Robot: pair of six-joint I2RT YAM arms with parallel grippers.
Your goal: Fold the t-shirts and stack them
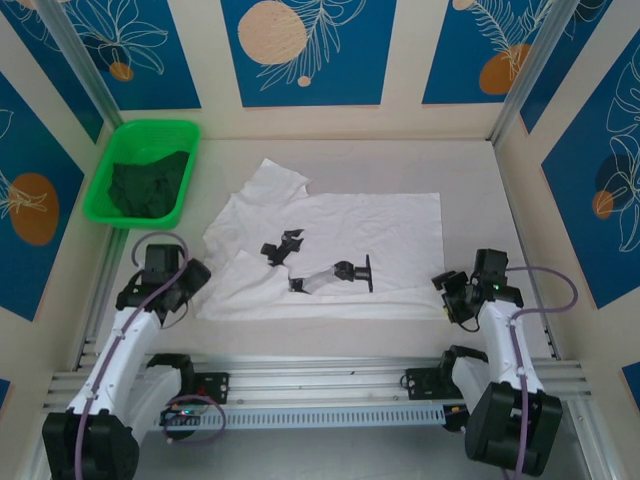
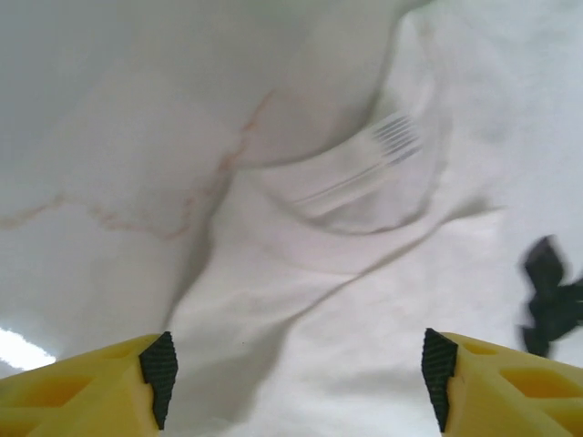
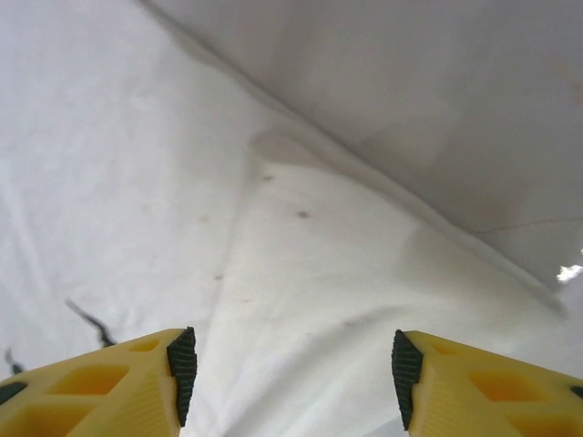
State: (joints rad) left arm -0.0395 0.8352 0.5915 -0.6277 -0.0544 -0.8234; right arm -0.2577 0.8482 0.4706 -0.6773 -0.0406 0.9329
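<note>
A white t-shirt (image 1: 380, 225) lies spread across the middle of the table, its black print (image 1: 330, 270) facing up. My left gripper (image 1: 190, 282) hovers at its near left edge. In the left wrist view this gripper (image 2: 296, 378) is open above the white cloth, just short of the collar (image 2: 364, 205), with nothing between the pads. My right gripper (image 1: 452, 295) is at the shirt's near right corner. It (image 3: 291, 373) is open too, over a white fold (image 3: 310, 273). A dark green t-shirt (image 1: 150, 185) sits crumpled in the tray.
The bright green plastic tray (image 1: 155, 128) stands at the back left corner. Patterned walls close in the table on three sides. A metal rail (image 1: 320, 380) runs along the near edge between the arm bases. Bare table (image 3: 437, 100) shows beyond the shirt's right edge.
</note>
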